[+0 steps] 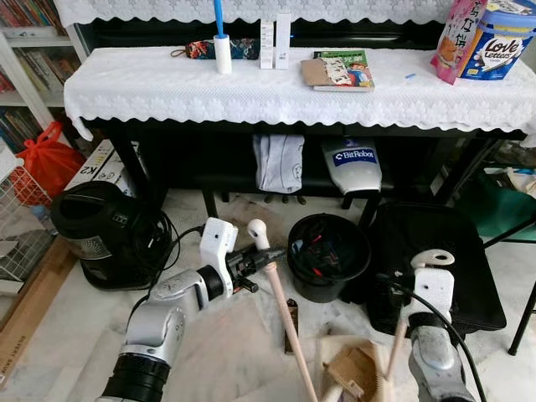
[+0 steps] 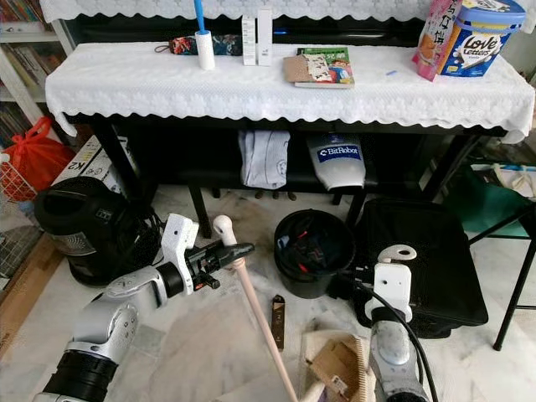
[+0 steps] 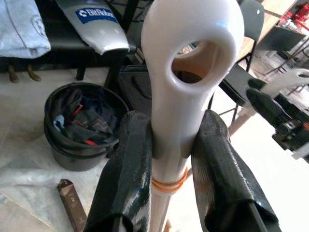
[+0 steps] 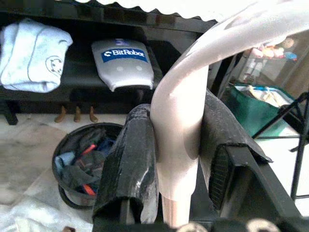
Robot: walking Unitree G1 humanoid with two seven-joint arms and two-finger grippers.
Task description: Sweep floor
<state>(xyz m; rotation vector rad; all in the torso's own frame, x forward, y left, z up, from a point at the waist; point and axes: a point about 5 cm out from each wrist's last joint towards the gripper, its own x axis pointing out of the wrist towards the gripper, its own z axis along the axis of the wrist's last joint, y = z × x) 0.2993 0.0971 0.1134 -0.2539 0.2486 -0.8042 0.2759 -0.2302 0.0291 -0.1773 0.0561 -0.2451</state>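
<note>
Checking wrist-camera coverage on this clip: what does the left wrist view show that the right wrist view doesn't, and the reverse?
Left wrist view: the left hand shut on the broom handle, an orange band around it, and a brown block on the floor.
Right wrist view: a green bag.
Both: the right hand shut on the dustpan handle, the black bin of rubbish, the BitRobot cover and the grey cloth.
</note>
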